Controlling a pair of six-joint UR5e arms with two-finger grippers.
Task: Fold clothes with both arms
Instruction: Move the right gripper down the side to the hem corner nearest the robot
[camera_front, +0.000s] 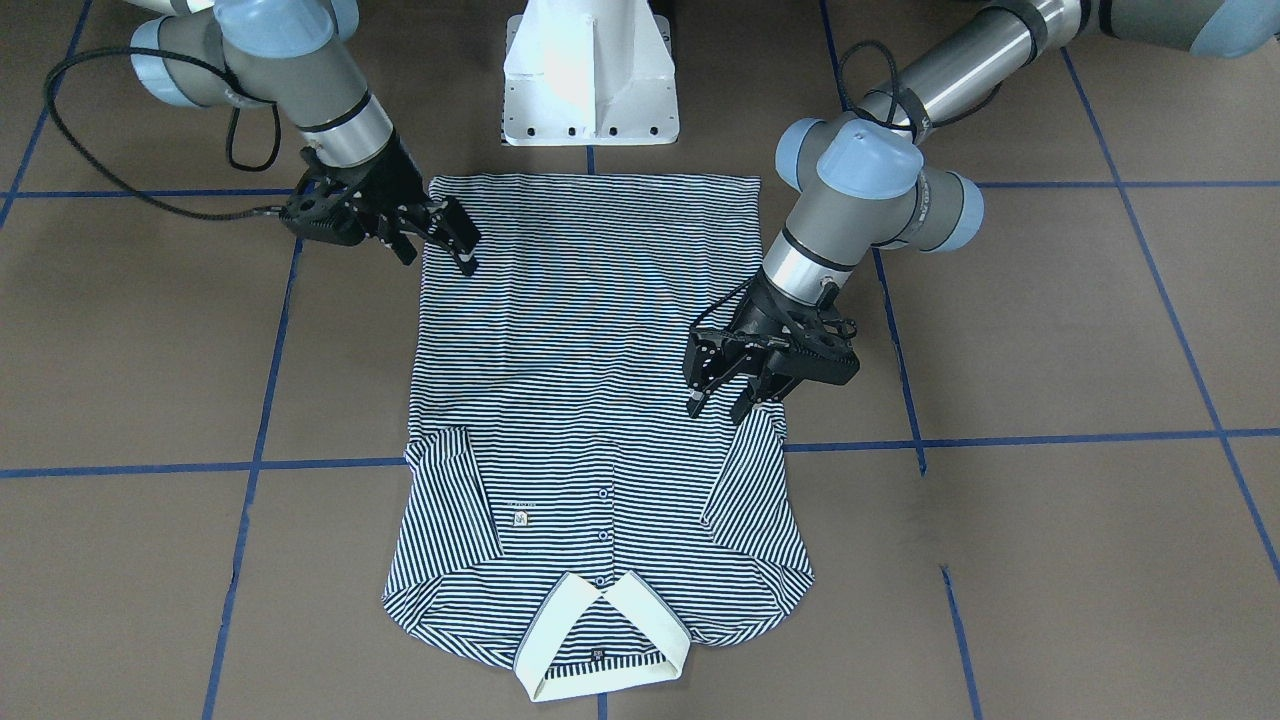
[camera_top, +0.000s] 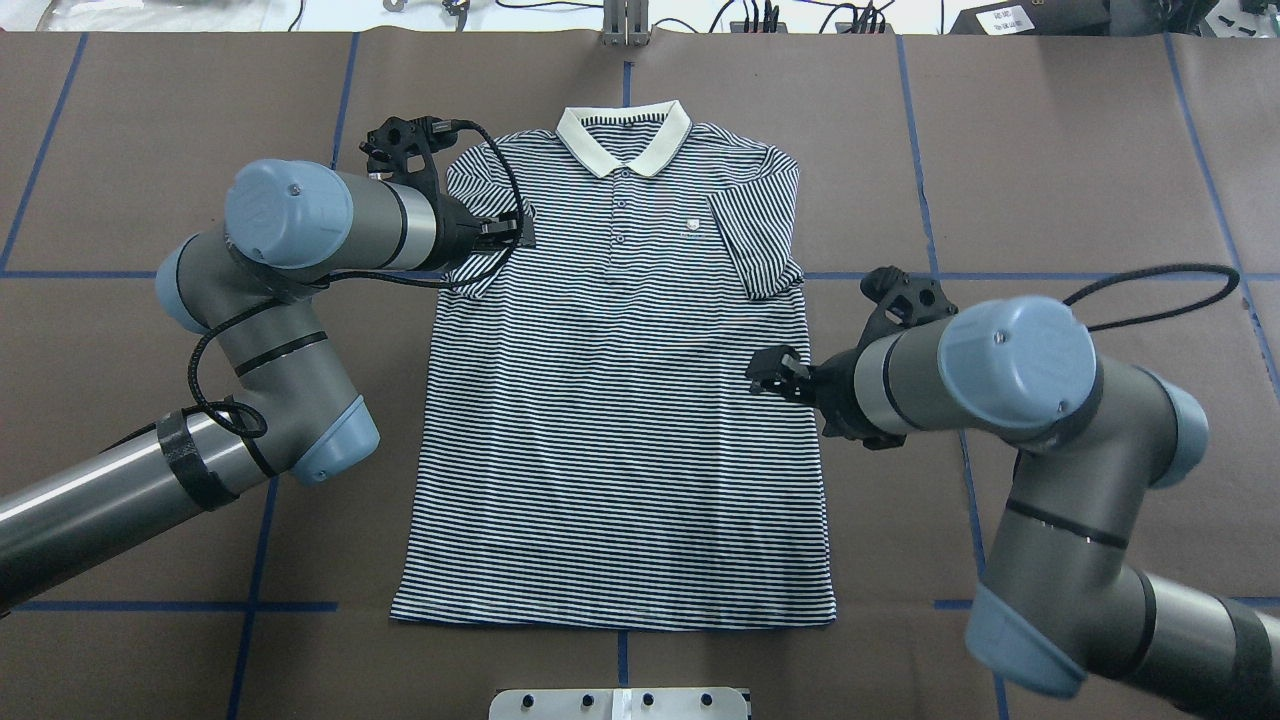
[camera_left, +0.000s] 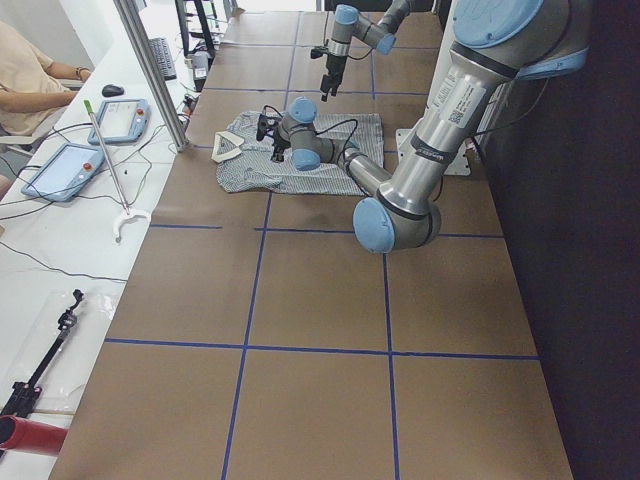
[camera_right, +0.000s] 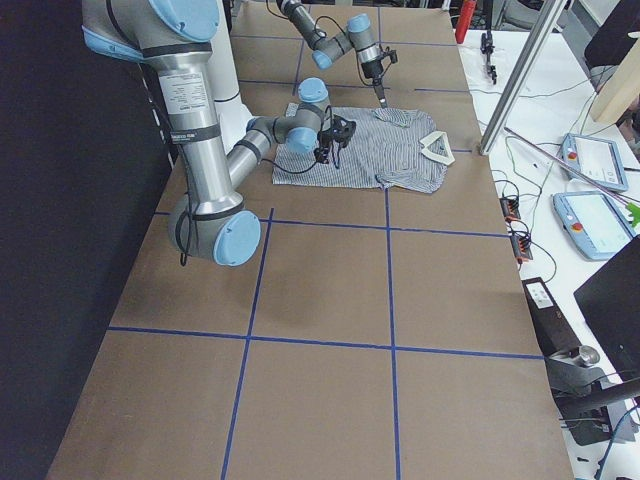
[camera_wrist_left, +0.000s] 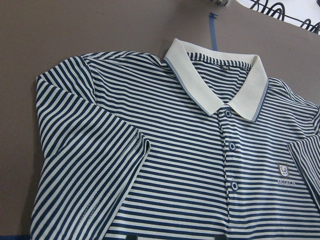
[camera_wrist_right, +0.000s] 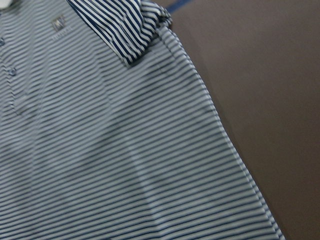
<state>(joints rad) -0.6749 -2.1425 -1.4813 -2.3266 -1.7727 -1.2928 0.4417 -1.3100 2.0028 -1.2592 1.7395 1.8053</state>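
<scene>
Nearest to me, at the bottom of the overhead view, the hem of the navy-and-white striped short-sleeved polo shirt (camera_top: 620, 420) lies straight and flat on the brown paper-covered tabletop (camera_top: 1050, 150). The shirt is spread face up down the middle of the frame. Nothing pins that hem, so any sideways drag further up could skew it.

My right hand (camera_top: 772, 372) hovers at mid-frame over the shirt's right-of-frame side edge. Its jaws are apart and it holds nothing. If I close there too shallow, I expect to pinch only the top layer, and the back layer would stay behind and bunch.

Further up and to the left of the frame, my left hand (camera_front: 716, 408) is also spread and empty, just above the tucked-in striped sleeve (camera_top: 470, 190). The black cable (camera_top: 500, 190) on that wrist loops over the sleeve. I judge it could brush the cloth and flip the sleeve back out. My hands also sit at unequal heights along the shirt, so a lift from here would probably pull the fold line crooked.

Farthest away, near the top of the frame, the plain cream collar (camera_top: 625, 135) lies open and tidy with the other tucked sleeve (camera_top: 760, 230) beside it. A hard tug could drag both out of place.
</scene>
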